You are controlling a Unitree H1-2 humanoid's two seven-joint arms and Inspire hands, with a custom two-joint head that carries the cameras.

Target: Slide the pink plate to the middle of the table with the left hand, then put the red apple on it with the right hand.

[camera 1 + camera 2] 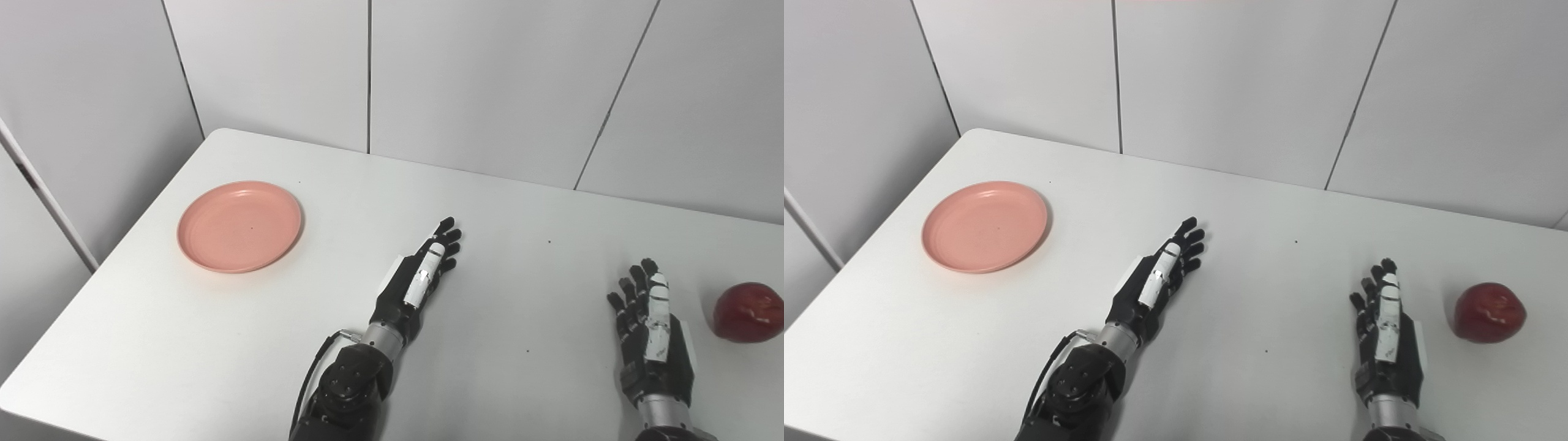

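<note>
The pink plate lies flat on the white table near its left edge, with nothing on it. At the far right sits the red apple. My left hand rests open near the table's middle, fingers stretched forward, well to the right of the plate. Over on the right, my right hand is open too, fingers pointing away from me, a short gap left of the apple. Neither hand touches anything.
The table's far edge meets a white panelled wall. Its left edge drops off just beside the plate. A few small dark specks mark the tabletop.
</note>
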